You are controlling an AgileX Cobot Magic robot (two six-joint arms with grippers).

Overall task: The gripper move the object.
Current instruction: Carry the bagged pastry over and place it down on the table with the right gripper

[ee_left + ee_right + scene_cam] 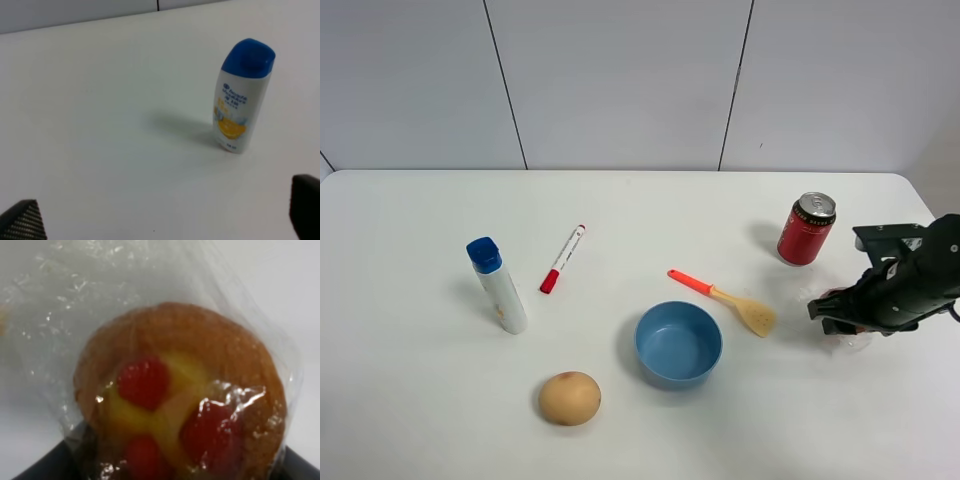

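The object, a round golden-brown pastry (180,400) with red spots in crinkly clear wrap, fills the right wrist view. It sits between the dark fingers of my right gripper (175,472), which press on its sides low in that view. In the high view the right gripper (842,320) is low over the table at the right, and only bits of clear wrap (852,345) show under it. My left gripper (165,225) is open and empty, its fingertips (22,222) wide apart; it is outside the high view.
A red can (807,229) stands just behind the right gripper. An orange-handled spatula (725,297) and a blue bowl (678,343) lie to its left. A tan ball (569,398), a red marker (563,258) and a blue-capped bottle (498,285) (242,95) are further left.
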